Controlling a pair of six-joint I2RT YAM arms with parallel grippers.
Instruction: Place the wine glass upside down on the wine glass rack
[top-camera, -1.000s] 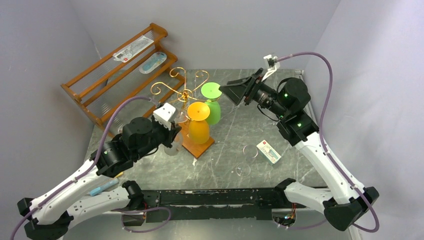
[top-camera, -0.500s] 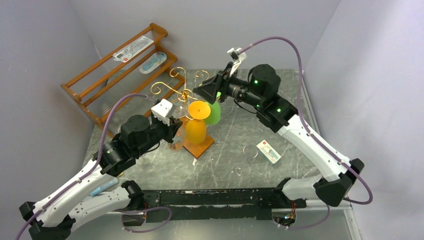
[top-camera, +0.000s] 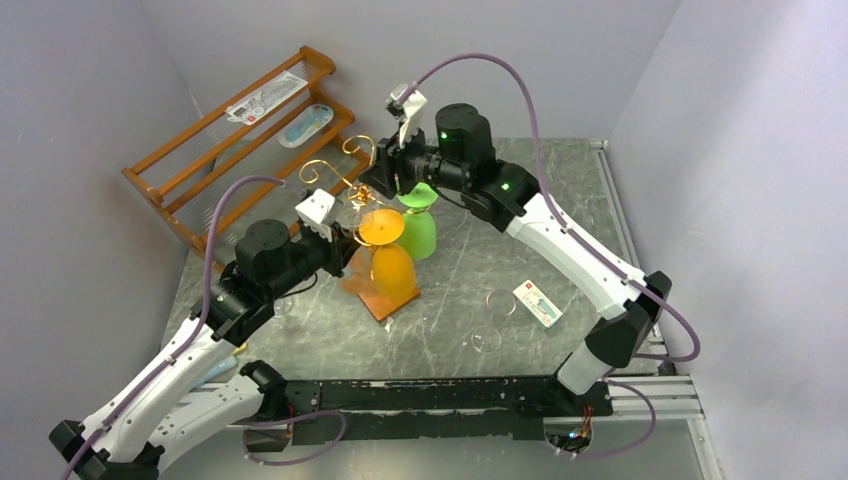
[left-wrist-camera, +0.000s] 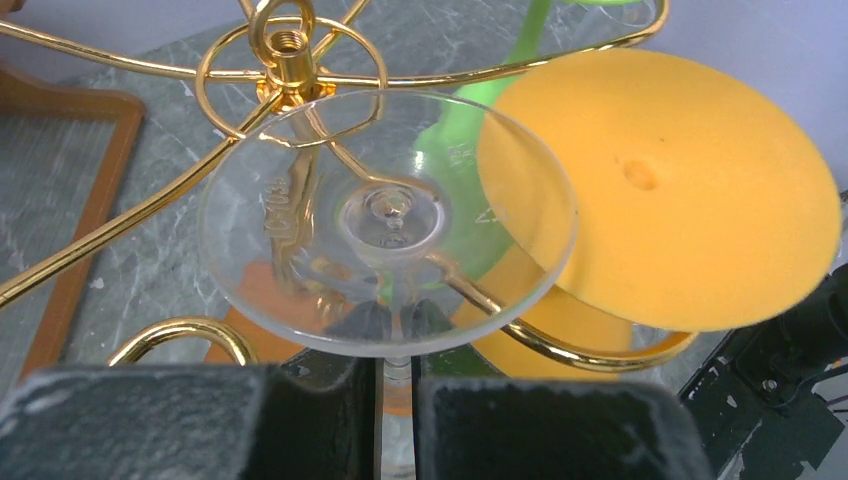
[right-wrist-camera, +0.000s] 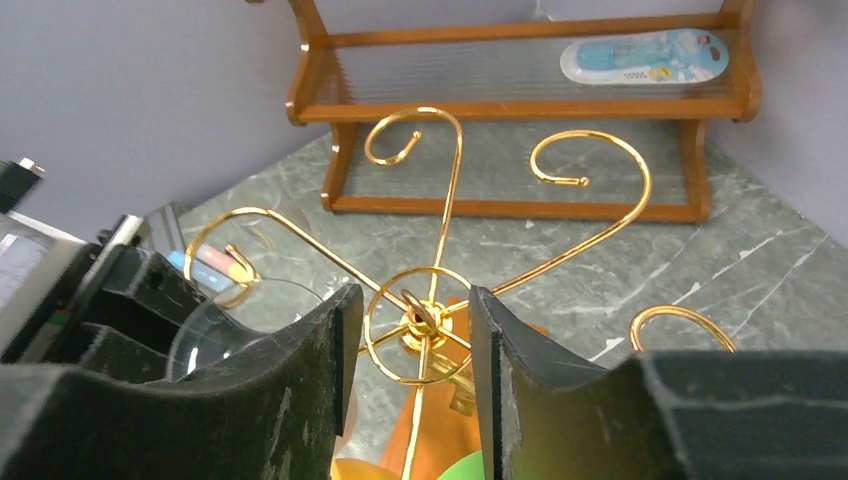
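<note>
Wine glass, stem pinched in left fingers, waits at the rack; right fingers, spread, have swung in astride its post, likely to steady it.

The left arm rises from its base at the near left and leans inward toward the middle with its wrist roughly level. The left claw has its dark fingers pressed together on the thin stem of a clear wine glass. The right arm runs in a long bend from the near right corner to the far middle, forearm raised and wrist turned leftward and slightly down, and the right claw hangs there with its two thick black fingers standing apart, a plain gap between them.
</note>
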